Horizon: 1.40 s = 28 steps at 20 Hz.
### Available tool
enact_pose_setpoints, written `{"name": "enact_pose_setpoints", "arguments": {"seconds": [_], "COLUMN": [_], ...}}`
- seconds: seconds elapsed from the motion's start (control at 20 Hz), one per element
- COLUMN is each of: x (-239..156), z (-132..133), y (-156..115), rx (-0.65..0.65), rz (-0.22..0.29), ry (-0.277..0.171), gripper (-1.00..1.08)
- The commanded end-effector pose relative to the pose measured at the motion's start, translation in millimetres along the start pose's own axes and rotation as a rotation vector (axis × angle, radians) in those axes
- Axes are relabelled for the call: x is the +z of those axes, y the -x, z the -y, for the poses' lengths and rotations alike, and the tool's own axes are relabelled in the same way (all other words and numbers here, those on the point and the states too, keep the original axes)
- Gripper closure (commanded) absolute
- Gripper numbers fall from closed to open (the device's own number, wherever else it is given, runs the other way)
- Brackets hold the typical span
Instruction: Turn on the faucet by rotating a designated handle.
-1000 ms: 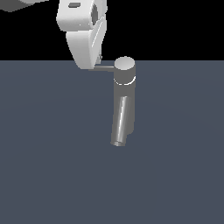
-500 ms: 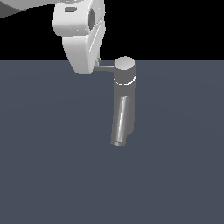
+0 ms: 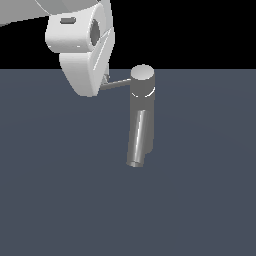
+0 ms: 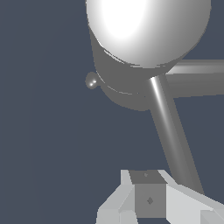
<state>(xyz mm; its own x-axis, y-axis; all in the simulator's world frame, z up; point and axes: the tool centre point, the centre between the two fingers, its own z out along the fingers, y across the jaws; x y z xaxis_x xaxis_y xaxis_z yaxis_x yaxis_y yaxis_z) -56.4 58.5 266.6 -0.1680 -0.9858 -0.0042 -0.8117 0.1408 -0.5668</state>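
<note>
The faucet (image 3: 142, 112) stands upright at the centre of the exterior view, with a round light cap and a slanted spout (image 3: 137, 142) pointing down toward the camera. Its thin handle (image 3: 116, 84) sticks out toward the exterior view's left. My gripper (image 3: 105, 80) is at the handle's outer end, its fingertips mostly hidden behind the white hand. In the wrist view the cap of the faucet (image 4: 148, 30) looms large. The handle (image 4: 170, 131) runs from it down to just beside my gripper (image 4: 148, 199), whose fingertips are together. The spout (image 4: 199, 78) leaves sideways.
The faucet stands on a flat dark grey-blue floor (image 3: 60, 190) that reaches a black backdrop behind. A small round knob (image 4: 91, 81) shows on the far side of the faucet body in the wrist view.
The hand has shifted toward the exterior view's left and tilted. The handle's outer end has swung slightly lower, toward the camera, along with it.
</note>
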Motion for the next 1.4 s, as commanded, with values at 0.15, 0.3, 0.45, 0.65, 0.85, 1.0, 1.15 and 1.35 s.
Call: {"name": "enact_pose_setpoints", "arguments": {"seconds": [0.15, 0.3, 0.45, 0.65, 0.85, 1.0, 1.15, 1.35], "x": [1, 0, 0, 0, 0, 0, 0, 0], "z": [-23, -20, -26, -34, -43, -49, -55, -63], "y": [-4, 0, -5, -12, -19, -24, -29, -36], "rx": [0.003, -0.006, -0.005, -0.004, -0.002, -0.002, -0.001, 0.000], "rz": [-0.010, 0.001, 0.000, -0.001, -0.003, -0.004, -0.005, -0.006], "ry": [0.009, 0.003, 0.004, 0.004, 0.005, 0.006, 0.007, 0.007], "gripper": [1.08, 1.08, 1.08, 1.08, 1.08, 1.08, 1.08, 1.08]}}
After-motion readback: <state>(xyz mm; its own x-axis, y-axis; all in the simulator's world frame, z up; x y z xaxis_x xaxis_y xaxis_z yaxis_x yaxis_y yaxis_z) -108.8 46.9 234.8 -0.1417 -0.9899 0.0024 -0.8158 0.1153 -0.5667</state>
